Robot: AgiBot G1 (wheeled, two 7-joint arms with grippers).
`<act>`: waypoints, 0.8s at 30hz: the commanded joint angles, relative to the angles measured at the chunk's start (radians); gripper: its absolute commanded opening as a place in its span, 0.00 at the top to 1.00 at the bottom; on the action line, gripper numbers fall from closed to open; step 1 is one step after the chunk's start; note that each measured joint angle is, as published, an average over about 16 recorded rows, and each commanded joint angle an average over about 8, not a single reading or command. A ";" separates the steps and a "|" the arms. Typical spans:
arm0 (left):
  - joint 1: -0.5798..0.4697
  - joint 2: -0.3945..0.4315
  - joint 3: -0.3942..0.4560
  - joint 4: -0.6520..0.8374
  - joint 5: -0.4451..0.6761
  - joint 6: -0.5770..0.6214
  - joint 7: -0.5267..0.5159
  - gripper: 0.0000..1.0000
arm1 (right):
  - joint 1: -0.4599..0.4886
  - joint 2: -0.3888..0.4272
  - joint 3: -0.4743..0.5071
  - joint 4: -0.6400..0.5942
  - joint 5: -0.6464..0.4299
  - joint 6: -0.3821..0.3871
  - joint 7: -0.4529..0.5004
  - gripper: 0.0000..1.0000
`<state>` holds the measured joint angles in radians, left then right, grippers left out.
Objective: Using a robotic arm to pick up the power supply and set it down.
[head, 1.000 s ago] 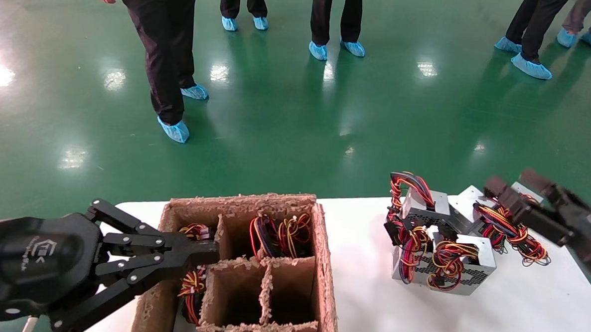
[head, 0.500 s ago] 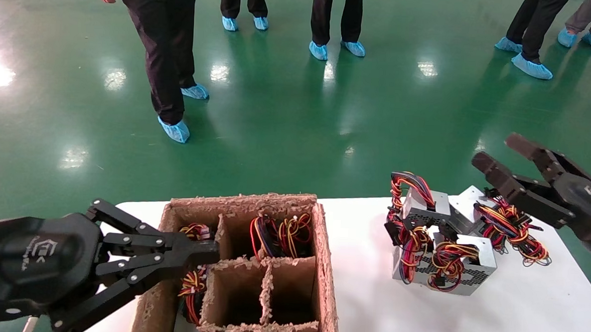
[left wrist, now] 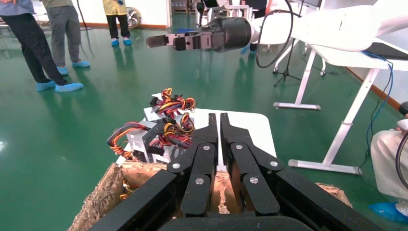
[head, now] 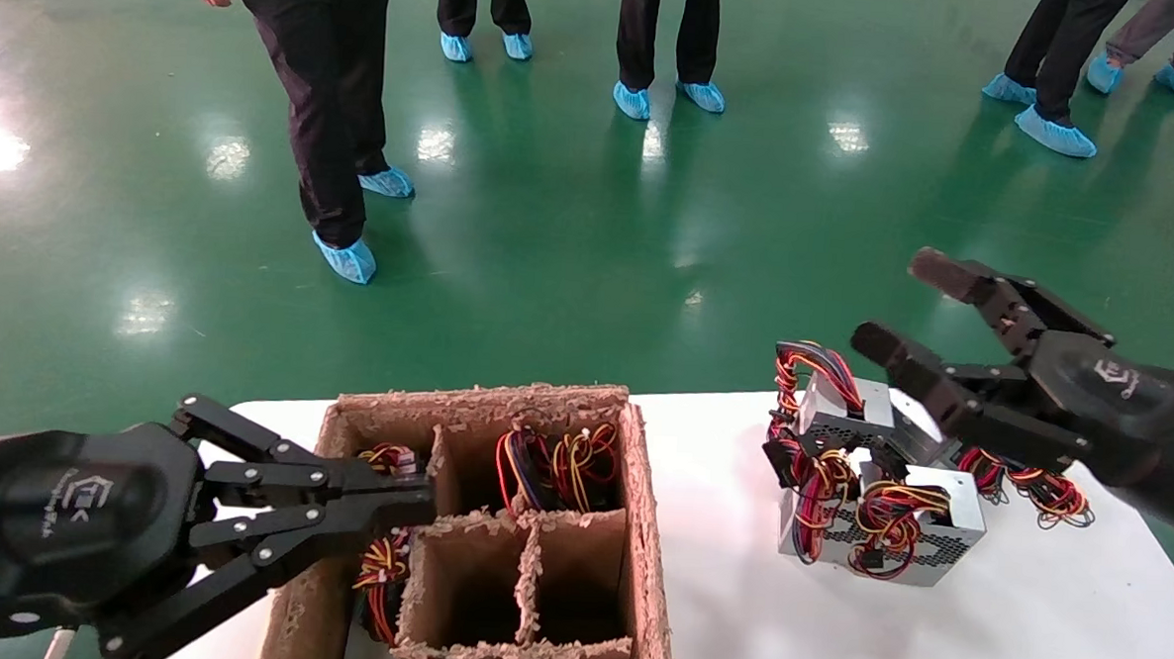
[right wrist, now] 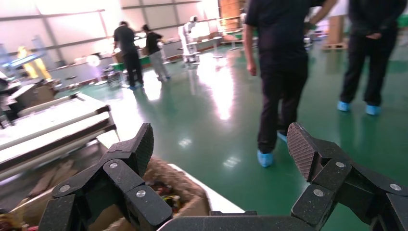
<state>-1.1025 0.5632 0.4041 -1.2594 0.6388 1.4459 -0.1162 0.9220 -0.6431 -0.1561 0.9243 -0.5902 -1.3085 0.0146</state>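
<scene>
Three silver-grey power supplies (head: 920,527) with red, yellow and black wire bundles sit clustered on the white table (head: 734,593) at the right. They also show in the left wrist view as a cluster (left wrist: 144,139). My right gripper (head: 900,304) hangs open and empty in the air above the back of that cluster, touching nothing; its textured pads (right wrist: 300,149) stand wide apart. My left gripper (head: 426,496) is shut with nothing in it, held over the left side of the cardboard box, its fingers (left wrist: 210,127) pressed together.
A brown divided cardboard box (head: 643,530) stands on the table's left half, with wired units (head: 551,462) in its back and left compartments. Several people in blue shoe covers (head: 347,258) stand on the green floor beyond the table's far edge.
My right gripper has risen from down among the wires at the back right of the cluster and moved left, staying open and empty. The left arm has not moved.
</scene>
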 commanded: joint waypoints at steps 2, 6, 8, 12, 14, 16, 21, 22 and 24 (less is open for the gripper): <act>0.000 0.000 0.000 0.000 0.000 0.000 0.000 0.00 | 0.013 0.003 -0.010 0.030 -0.012 -0.015 0.014 0.00; 0.000 0.000 0.000 0.000 0.000 0.000 0.000 0.00 | 0.029 0.006 -0.024 0.070 -0.027 -0.036 0.033 0.00; 0.000 0.000 0.000 0.000 0.000 0.000 0.000 0.00 | 0.038 0.008 -0.030 0.089 -0.035 -0.046 0.043 0.00; 0.000 0.000 0.000 0.000 0.000 0.000 0.000 0.00 | 0.054 0.011 -0.044 0.128 -0.050 -0.067 0.062 0.00; 0.000 0.000 0.000 0.000 0.000 0.000 0.000 0.00 | 0.063 0.013 -0.051 0.148 -0.058 -0.077 0.071 0.00; 0.000 0.000 0.000 0.000 0.000 0.000 0.000 0.00 | 0.071 0.015 -0.058 0.168 -0.066 -0.087 0.081 0.00; 0.000 0.000 0.000 0.000 0.000 0.000 0.000 0.00 | 0.092 0.019 -0.075 0.218 -0.085 -0.113 0.105 0.00; 0.000 0.000 0.000 0.000 0.000 0.000 0.000 0.00 | 0.096 0.020 -0.078 0.228 -0.089 -0.118 0.109 0.00; 0.000 0.000 0.000 0.000 0.000 0.000 0.000 0.00 | 0.105 0.022 -0.085 0.247 -0.096 -0.129 0.119 0.00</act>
<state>-1.1025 0.5632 0.4042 -1.2594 0.6387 1.4458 -0.1162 1.0269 -0.6212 -0.2410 1.1718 -0.6867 -1.4372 0.1336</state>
